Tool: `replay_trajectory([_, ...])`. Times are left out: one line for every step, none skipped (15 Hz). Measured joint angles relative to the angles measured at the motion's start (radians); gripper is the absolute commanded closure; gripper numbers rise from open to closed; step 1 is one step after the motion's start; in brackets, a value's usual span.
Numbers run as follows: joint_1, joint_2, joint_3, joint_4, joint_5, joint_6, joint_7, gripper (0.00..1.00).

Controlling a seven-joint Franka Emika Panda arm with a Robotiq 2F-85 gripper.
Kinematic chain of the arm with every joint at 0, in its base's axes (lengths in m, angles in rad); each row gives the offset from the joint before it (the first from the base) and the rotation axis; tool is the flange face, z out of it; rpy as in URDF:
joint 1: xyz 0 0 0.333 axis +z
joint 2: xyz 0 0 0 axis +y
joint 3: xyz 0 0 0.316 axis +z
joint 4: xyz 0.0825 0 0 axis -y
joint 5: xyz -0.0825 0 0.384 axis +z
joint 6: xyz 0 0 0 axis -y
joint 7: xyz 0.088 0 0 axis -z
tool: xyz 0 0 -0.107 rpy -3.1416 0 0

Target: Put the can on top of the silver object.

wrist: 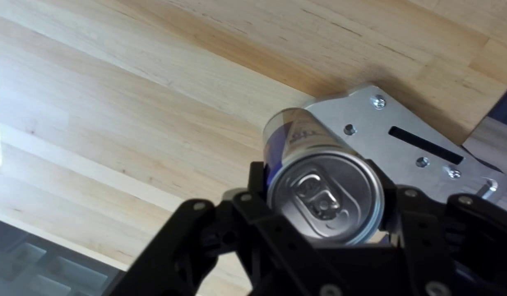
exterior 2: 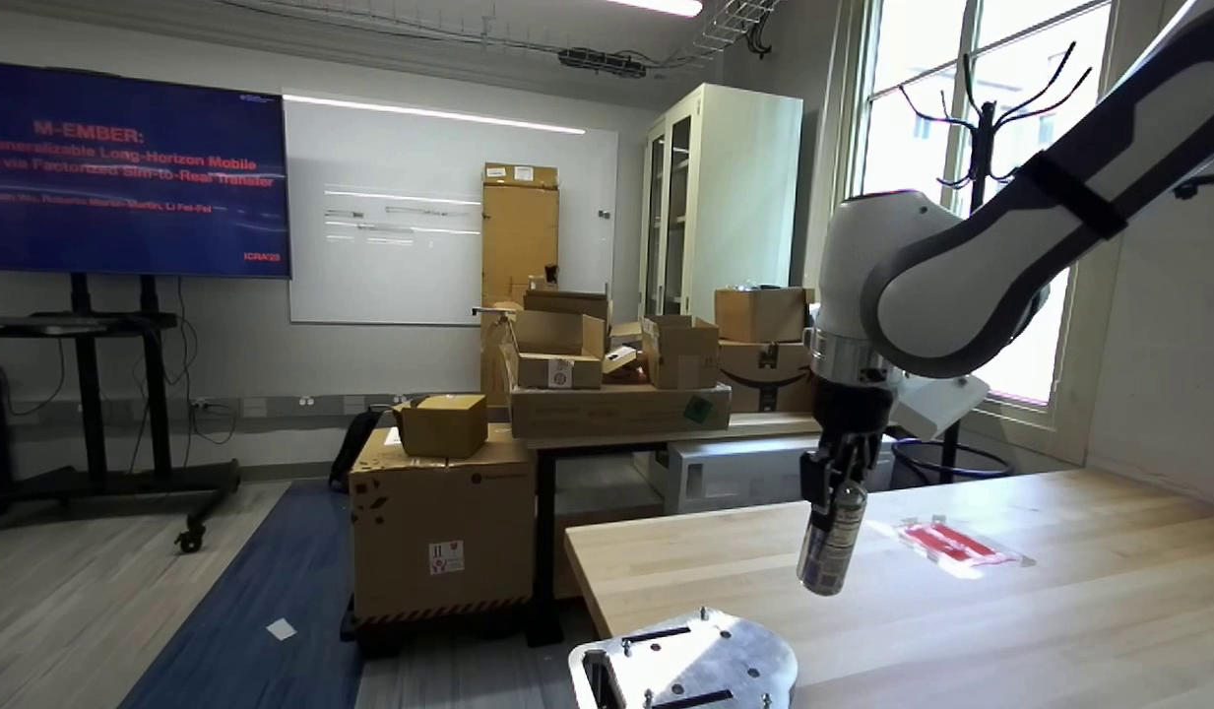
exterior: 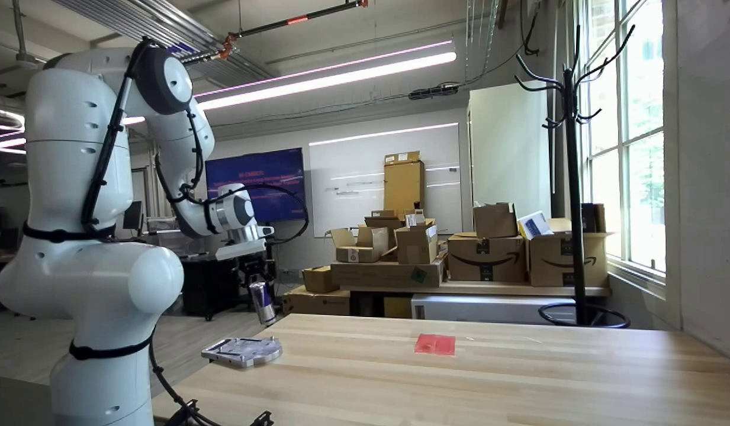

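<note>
Open air between can [exterior 2: 829, 553], tilted in claw [wrist: 318, 179], and lower silver object [exterior 2: 717, 658]. Screws [wrist: 378, 101] jut from that object's top. Bare worktop [exterior: 353, 367] between silver object and flat red patch [exterior: 434, 344]: passable.

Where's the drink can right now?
The can is held tilted in the pincer; in an exterior view, it's right of centre, up and to the right of the silver object in the picture.
</note>
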Motion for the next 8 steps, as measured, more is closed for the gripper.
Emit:
replay_trajectory([0.013, -0.001, 0.018, 0.007, -0.012, -0.005, 0.018, 0.67])
replay_trajectory([0.027, 0.000, 0.036, 0.017, -0.026, -0.012, 0.037, 0.67])
replay_trajectory([0.039, 0.004, 0.051, 0.028, -0.039, -0.020, 0.055, 0.67])
replay_trajectory([0.051, 0.012, 0.065, 0.042, -0.048, -0.032, 0.068, 0.67])
replay_trajectory([0.061, 0.025, 0.077, 0.059, -0.059, -0.043, 0.083, 0.67])
replay_trajectory([0.070, 0.045, 0.085, 0.079, -0.068, -0.053, 0.095, 0.67])
replay_trajectory([0.078, 0.069, 0.090, 0.099, -0.076, -0.063, 0.104, 0.67])
replay_trajectory([0.086, 0.100, 0.091, 0.123, -0.084, -0.073, 0.111, 0.67])
